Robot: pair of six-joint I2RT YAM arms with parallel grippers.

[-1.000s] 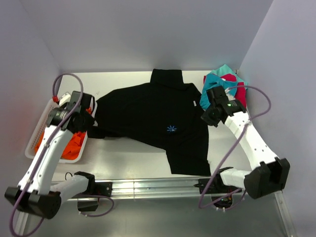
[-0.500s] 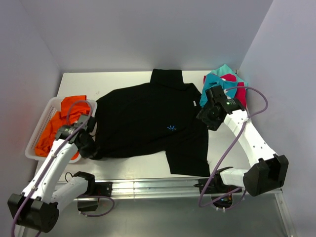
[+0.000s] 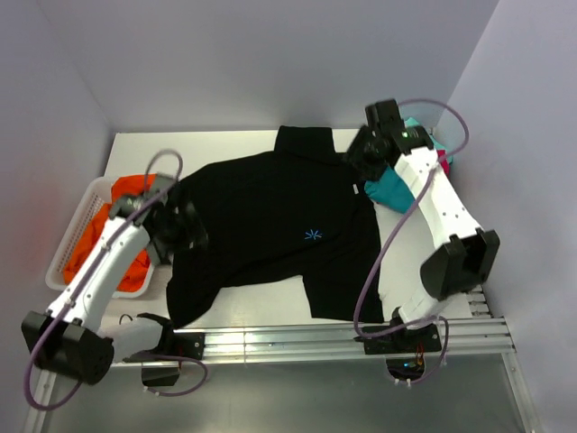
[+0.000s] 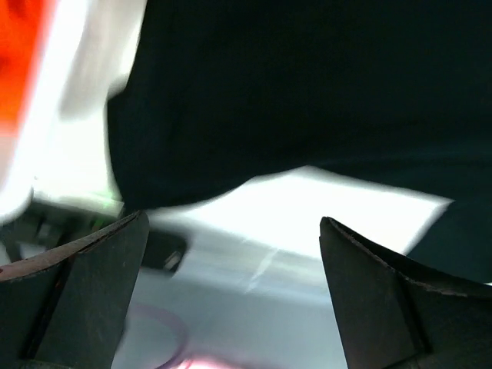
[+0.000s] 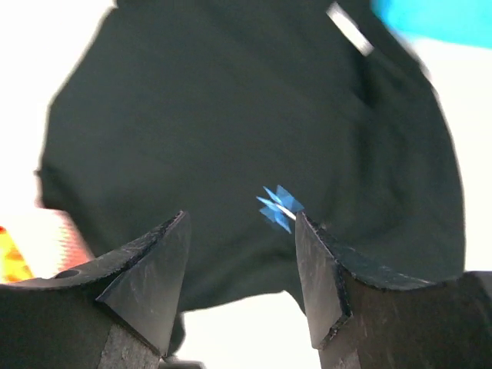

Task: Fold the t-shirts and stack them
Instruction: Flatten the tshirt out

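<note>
Left gripper (image 4: 231, 223) open, empty; black shirt (image 4: 307, 84) ahead of jaws, orange shirt (image 4: 19, 54) and basket (image 3: 74, 233) off left. Right gripper (image 5: 241, 217) open, empty; blue star (image 5: 277, 206) shows between jaws, teal shirt (image 5: 438, 19) beyond right.

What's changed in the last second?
The right gripper swung from the black shirt's right sleeve to its far shoulder, by the collar. The left gripper dipped toward the near edge, then moved over the shirt's left side, whose cloth now trails nearer. Both are open. The orange shirt in the basket stayed.
</note>
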